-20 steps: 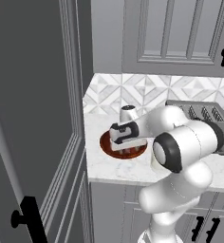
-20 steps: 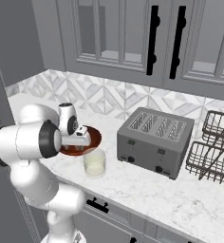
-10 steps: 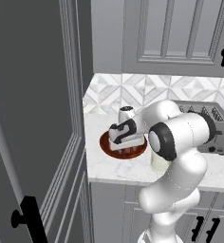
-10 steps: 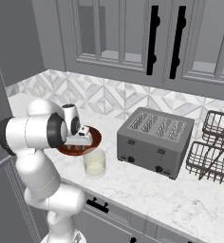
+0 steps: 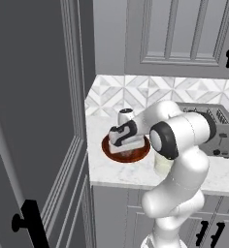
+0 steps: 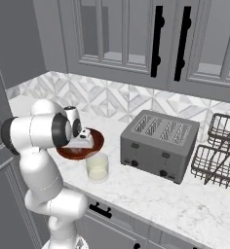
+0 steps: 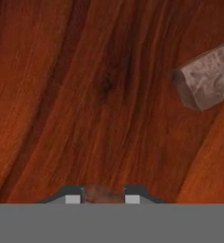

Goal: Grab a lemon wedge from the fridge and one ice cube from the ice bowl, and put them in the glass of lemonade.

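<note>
My gripper [image 7: 103, 197] is down inside the reddish-brown wooden ice bowl [image 7: 85, 95], and its jaws stand close together on a small pale ice cube [image 7: 103, 193]. A second ice cube [image 7: 206, 78] lies loose on the bowl floor, off to the upper right in the hand view. In the base views the hand [image 5: 127, 141] [image 6: 84, 140] covers much of the ice bowl [image 5: 108, 147] [image 6: 68, 154]. The glass of lemonade [image 6: 97, 168] [image 5: 161, 165] stands just beside the bowl, towards the counter's front edge. The dark grey fridge [image 5: 39, 97] rises on the left. The lemon wedge is out of view.
A grey toaster [image 6: 158, 146] [image 5: 218, 131] stands right of the glass. A dark wire dish rack [image 6: 219, 158] sits at the far right. Grey panelled cabinets with black handles [image 6: 158, 41] hang over the marble counter [image 6: 151, 199].
The arm has shifted a little over the bowl, the hand staying about as low as before. The jaws have gone from wide apart to close together around an ice cube.
</note>
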### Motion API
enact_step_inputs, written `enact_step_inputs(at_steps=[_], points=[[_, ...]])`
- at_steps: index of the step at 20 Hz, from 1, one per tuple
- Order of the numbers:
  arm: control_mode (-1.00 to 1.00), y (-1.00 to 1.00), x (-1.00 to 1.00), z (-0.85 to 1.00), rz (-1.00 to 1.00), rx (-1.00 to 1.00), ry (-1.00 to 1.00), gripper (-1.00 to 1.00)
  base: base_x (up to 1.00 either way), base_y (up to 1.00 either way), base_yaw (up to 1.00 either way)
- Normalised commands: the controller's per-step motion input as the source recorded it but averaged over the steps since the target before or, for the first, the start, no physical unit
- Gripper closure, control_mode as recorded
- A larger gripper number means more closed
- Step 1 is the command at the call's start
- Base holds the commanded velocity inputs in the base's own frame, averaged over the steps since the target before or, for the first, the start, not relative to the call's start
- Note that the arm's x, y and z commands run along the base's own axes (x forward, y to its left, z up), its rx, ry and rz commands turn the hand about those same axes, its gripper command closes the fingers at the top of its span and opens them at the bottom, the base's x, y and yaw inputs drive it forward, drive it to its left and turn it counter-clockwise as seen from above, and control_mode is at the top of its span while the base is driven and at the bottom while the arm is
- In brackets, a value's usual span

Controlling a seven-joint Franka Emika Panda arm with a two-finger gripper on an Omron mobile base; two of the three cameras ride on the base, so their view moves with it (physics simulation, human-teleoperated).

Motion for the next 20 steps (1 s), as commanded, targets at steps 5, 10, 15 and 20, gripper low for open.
enact_step_inputs(at_steps=[5,10,15,20], points=[[-1.0,0.0,-0.05,0.0,0.0,0.0,0.0,1.0,0.0,0.0,0.0],[-1.0,-0.13,-0.48,0.58,-0.03,0.0,-0.12,1.0,0.0,0.0,0.0],[-1.0,-0.33,-0.41,0.86,-0.08,0.02,-0.12,1.0,0.0,0.0,0.0],[-1.0,-0.52,-0.3,0.65,-0.09,0.02,-0.09,1.0,0.0,0.0,0.0]])
